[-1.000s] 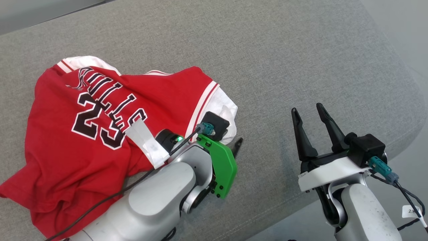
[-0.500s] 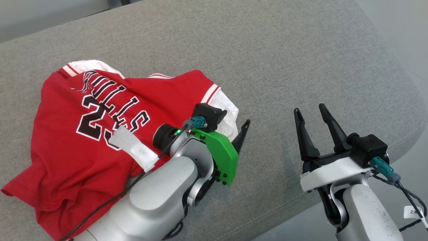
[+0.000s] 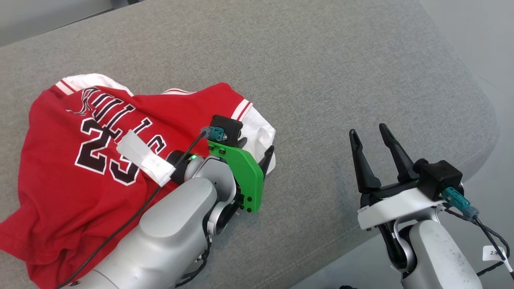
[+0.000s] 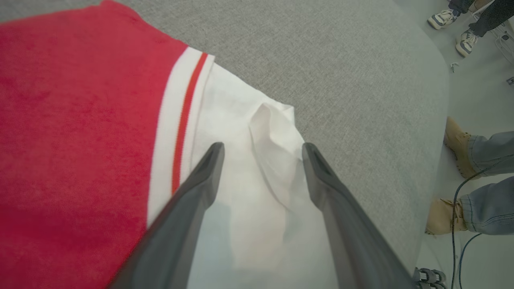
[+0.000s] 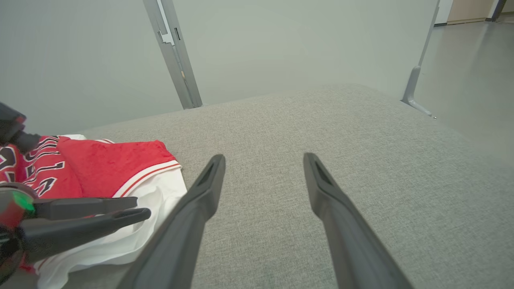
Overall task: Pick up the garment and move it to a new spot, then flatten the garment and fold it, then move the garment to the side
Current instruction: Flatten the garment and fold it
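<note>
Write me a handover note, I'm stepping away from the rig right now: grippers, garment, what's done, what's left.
Left gripper: open, fingers either side of a fold in the jersey's white hem; nothing gripped.
Right gripper: open, above the grey cushion, apart from the jersey, holding nothing.
Jersey: red, bunched and wrinkled on the robot's left part of the cushion.
Done: cannot tell from this moment whether the first move is complete.
Left: flatten the jersey, fold it, move it to the side.
</note>
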